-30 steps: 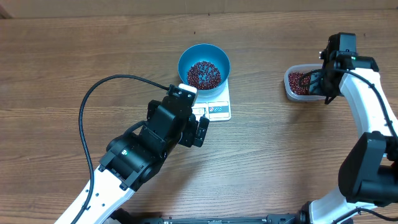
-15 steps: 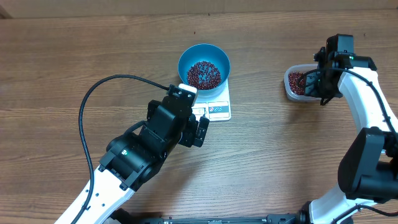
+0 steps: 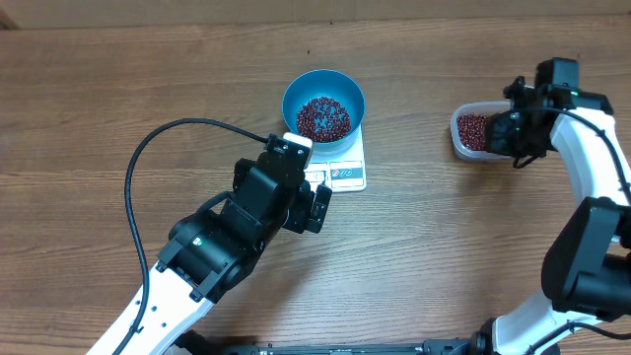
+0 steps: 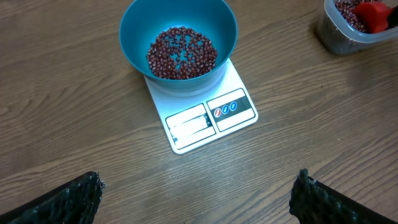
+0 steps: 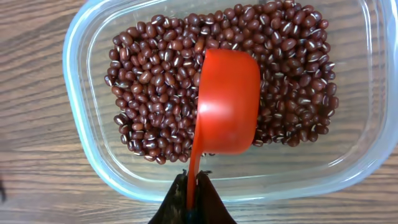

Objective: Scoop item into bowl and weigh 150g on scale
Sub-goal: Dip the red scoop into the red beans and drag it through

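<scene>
The blue bowl [image 3: 296, 87] stands on the white scale [image 3: 347, 176], on the half of the scale far from the left arm. It covers most of the plate. A layer of dark red beans [image 3: 323, 118] lies on the bottom of the bowl, and the blue wall above them is bare. The display window and the label panel of the scale are at the edge nearest to the left gripper [image 4: 198, 196]; the display is too small to read.

The left gripper is released, with its two black fingers [image 4: 74, 198] spread wide apart. It hangs above the wooden counter [image 3: 99, 99], just in front of the scale, and touches nothing.

Well to the right of the scale, the clear plastic tub [image 3: 457, 138] stands on the counter. It holds more of the same beans, spread over its bottom. The right gripper [image 5: 191, 204] is over this tub and is clenched on the thin handle of the red scoop [image 5: 227, 102]. The cup of the scoop lies over the beans near the middle of the tub, and its smooth outer side faces the wrist camera, so its inside is hidden. I cannot tell if there are beans in it.
</scene>
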Motion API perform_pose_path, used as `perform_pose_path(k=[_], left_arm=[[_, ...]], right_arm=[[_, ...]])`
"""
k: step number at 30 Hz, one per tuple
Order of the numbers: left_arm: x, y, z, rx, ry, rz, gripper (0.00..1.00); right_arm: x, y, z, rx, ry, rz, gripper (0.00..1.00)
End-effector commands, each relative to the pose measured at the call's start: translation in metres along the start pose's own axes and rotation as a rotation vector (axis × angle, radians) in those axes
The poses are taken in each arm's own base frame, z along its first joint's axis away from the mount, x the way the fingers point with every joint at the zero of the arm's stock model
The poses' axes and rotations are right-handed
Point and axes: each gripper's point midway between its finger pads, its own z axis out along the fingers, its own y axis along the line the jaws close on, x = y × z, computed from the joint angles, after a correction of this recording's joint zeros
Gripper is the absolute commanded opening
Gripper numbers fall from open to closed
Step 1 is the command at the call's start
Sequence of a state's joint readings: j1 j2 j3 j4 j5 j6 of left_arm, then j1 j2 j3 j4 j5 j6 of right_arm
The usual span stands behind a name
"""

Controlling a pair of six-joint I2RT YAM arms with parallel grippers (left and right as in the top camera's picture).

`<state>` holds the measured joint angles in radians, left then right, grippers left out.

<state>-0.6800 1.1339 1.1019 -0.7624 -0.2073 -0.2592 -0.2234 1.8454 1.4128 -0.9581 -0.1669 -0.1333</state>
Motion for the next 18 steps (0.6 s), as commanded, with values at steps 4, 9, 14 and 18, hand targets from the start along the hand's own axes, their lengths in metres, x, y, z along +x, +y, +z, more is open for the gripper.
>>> perform_pose_path(k=[4, 9, 14, 18], left_arm=[[-0.001, 0.004, 0.002, -0.017, -0.002, -0.018, 1.0], [-0.001, 0.004, 0.002, -0.017, -0.002, -0.017, 0.99], [-0.001, 0.004, 0.002, -0.017, -0.002, -0.018, 1.0], [-0.001, 0.004, 0.002, -0.017, -0.002, -0.018, 1.0]], right_arm=[[0.001, 0.016, 0.007, -0.148, 0.011, -0.029, 0.04], [0.001, 0.018, 0.007, -0.157, 0.01, -0.031, 0.04], [0.001, 0.021, 0.007, -0.174, 0.008, -0.033, 0.04], [0.0, 0.03, 0.005, -0.228, -0.001, -0.048, 0.04]])
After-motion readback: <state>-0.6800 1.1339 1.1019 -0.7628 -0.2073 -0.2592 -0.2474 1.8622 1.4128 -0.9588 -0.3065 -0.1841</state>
